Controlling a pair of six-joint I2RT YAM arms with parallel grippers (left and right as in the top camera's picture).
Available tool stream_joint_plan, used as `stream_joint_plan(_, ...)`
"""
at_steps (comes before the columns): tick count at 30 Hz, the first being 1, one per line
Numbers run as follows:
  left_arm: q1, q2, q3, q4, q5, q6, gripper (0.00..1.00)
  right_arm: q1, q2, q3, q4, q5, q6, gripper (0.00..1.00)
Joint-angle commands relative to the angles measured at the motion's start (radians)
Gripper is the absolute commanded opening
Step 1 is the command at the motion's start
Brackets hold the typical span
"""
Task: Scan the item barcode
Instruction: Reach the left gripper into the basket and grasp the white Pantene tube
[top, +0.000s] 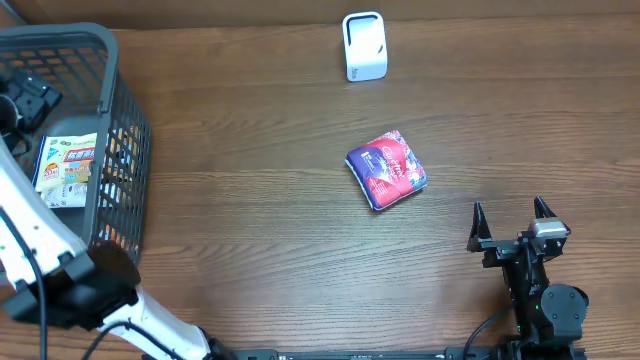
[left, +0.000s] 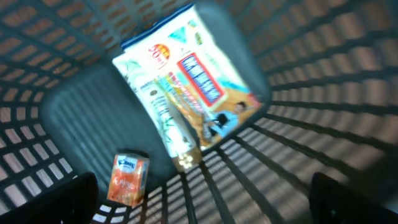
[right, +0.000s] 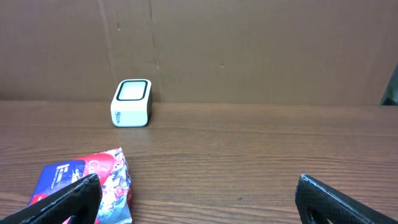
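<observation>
Both of my grippers stand wide open, with nothing between the fingers. My left gripper (left: 202, 190) hangs inside the grey basket (top: 120, 130), which sits well to the left of the white scanner (top: 363, 45). Under it a white printed packet (left: 186, 81) lies askew on the basket floor, with a small orange packet (left: 127, 179) near it. On the wooden table (top: 250, 200) the purple-and-red pouch (top: 387, 170) lies flat in front of the scanner, apart from it. My right gripper (top: 509, 212) is farther out from the scanner than the pouch and more to the scanner's right, not touching the pouch.
</observation>
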Motion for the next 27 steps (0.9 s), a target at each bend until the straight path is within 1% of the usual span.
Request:
stream_joint_plan(1,0.006,0.075,-0.012,-0.004,-0.078,-0.053,1.0,-0.003,-0.009,-0.01,0.007,0.013,-0.004,1.0)
stream_joint_plan(5,0.007,0.152,-0.016,-0.029,-0.076,-0.092,1.0,-0.003,-0.009,-0.01,0.007,0.013,-0.004,1.0)
stream_joint_plan(15,0.013,0.301,-0.016,-0.076,-0.078,-0.091,1.0,-0.003,-0.009,-0.01,0.007,0.013,-0.004,1.0)
stream_joint_plan(27,0.045,0.319,-0.024,-0.095,-0.106,-0.095,1.0,-0.003,-0.009,-0.01,0.007,0.013,-0.004,1.0)
